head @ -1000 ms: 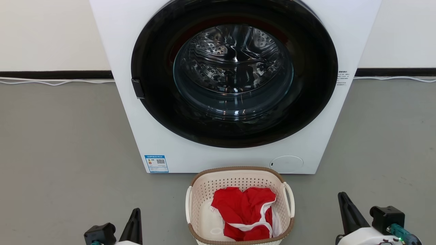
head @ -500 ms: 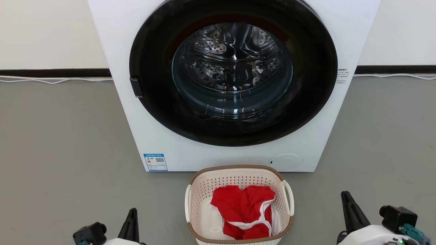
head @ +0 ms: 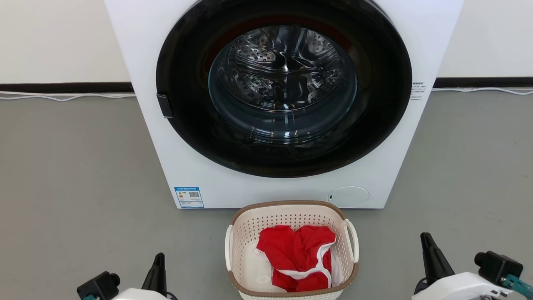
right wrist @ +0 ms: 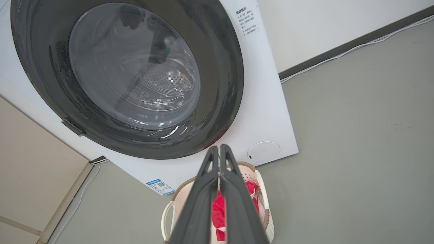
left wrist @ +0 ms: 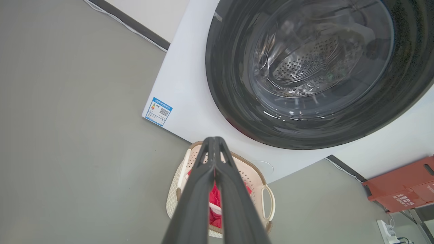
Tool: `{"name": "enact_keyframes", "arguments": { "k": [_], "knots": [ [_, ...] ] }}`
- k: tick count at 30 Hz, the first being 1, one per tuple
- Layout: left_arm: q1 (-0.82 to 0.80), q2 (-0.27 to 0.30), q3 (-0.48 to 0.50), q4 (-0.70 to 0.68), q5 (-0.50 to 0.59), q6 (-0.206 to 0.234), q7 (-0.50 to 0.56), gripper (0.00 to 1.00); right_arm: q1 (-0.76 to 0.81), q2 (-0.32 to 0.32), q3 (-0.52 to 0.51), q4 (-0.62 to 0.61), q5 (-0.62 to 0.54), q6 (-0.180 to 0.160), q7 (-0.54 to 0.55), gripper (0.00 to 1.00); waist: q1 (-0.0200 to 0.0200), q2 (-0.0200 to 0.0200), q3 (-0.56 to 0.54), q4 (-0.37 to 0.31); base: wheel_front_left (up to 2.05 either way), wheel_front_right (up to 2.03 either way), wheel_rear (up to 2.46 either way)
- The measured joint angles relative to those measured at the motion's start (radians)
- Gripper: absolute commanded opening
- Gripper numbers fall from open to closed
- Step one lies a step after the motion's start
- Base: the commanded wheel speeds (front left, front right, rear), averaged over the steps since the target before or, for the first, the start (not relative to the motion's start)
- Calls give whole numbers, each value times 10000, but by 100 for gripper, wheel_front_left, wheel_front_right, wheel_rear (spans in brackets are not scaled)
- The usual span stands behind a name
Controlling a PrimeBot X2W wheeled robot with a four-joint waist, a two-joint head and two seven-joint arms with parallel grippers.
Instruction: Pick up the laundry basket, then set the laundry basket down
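Low at either side, the robot's left gripper (head: 158, 258) and right gripper (head: 426, 239) hang with fingers pressed together, gripping nothing, each apart from the laundry basket (head: 289, 204) between them. The basket sits on the grey floor (head: 83, 166) with a red garment (head: 297, 250) heaped inside. Its white loop handles (head: 354, 246) face outward toward the arms, probably where a two-sided lift would take hold. Just behind stands the white washer (head: 258, 196), handy for loading.
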Motion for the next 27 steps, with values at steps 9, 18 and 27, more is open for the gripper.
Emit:
{"name": "enact_keyframes", "arguments": {
  "k": [9, 18, 27],
  "knots": [
    [-65, -10, 136, -67, -878, -102, 207, 0, -60, 0, -27, -63, 1127, 0, 194, 0, -1, 0, 42, -23, 0, 0, 0],
    [-104, -25, 299, -155, -1814, -274, 485, 0, -123, 0, -56, -105, 2261, 0, 351, 0, -1, 0, 85, -47, 0, 0, 0],
    [-118, -44, 416, -232, -2614, -360, 727, 0, -157, 0, -86, -140, 3277, 0, 493, 0, -1, 0, 123, -68, 0, 0, 0]
  ]
}}
